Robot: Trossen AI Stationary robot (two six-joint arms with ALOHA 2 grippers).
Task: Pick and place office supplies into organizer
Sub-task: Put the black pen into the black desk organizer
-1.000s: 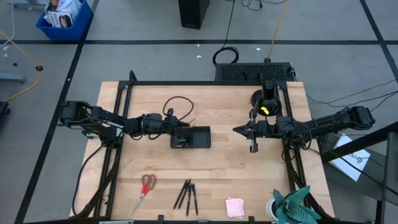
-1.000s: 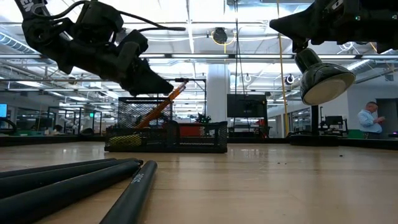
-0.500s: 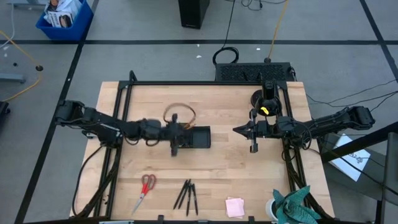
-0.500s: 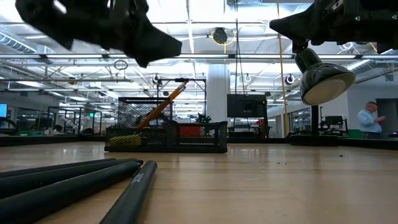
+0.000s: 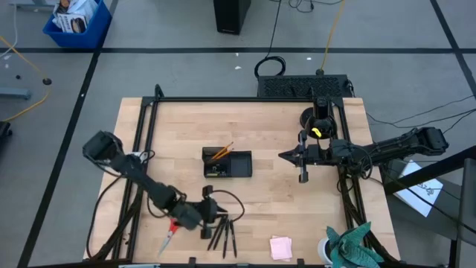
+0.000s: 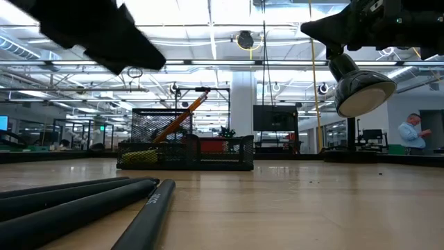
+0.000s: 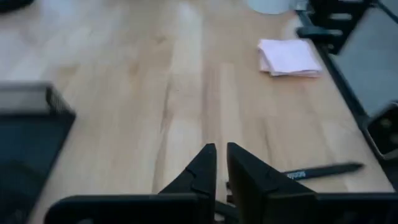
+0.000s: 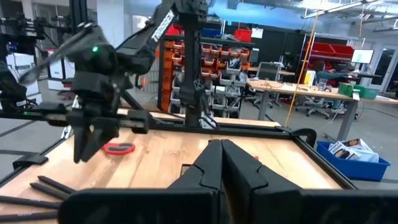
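The organizer (image 5: 227,164), a small black mesh tray, stands mid-table with orange pencils (image 5: 221,152) leaning out of it (image 6: 182,119). Black pens (image 5: 223,234) lie side by side near the table's near edge, with red-handled scissors (image 5: 172,229) to their left and a pink sticky-note pad (image 5: 280,247) to their right. My left gripper (image 5: 213,218) hovers just above the pens' far ends, its fingers (image 7: 239,171) almost together with nothing between them. My right gripper (image 5: 283,155) waits shut, raised at the organizer's right.
A teal cloth (image 5: 353,246) in a white cup sits at the near right corner. A round black stand base (image 5: 311,117) with a lamp head (image 6: 359,89) is at the far right. Bare wood lies between the organizer and the pens.
My left gripper has swung away from the organizer toward the table's near edge and now hangs over the pens. The pencils stay leaning in the organizer.
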